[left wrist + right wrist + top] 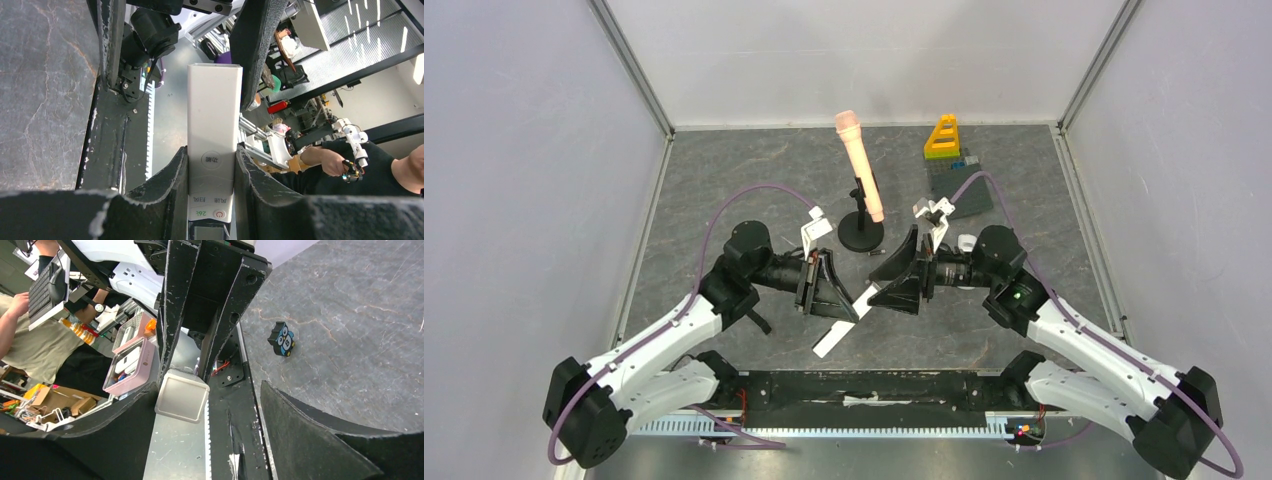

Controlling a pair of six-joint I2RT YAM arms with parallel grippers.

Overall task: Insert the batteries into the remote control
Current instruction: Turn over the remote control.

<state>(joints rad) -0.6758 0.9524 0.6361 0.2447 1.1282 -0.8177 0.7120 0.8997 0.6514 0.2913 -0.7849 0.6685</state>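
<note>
The white remote control (834, 335) is held tilted above the table's front middle. My left gripper (834, 288) is shut on it. In the left wrist view its fingers (170, 180) clamp the remote (214, 115) on both sides beside the buttons. My right gripper (896, 280) is open at the remote's far end. In the right wrist view (206, 387) the remote's square end (182, 396) sits between the jaws, close to the left finger (125, 415). A tiny dark piece (876, 253) lies by the stand base; I cannot tell if it is a battery. No orange batteries show.
A peach microphone-like object (861, 165) leans on a black stand (861, 235) at the back middle. A yellow triangular block (942, 138) stands on a grey plate (959, 185) at the back right. A small black owl-faced knob (281, 339) lies on the table.
</note>
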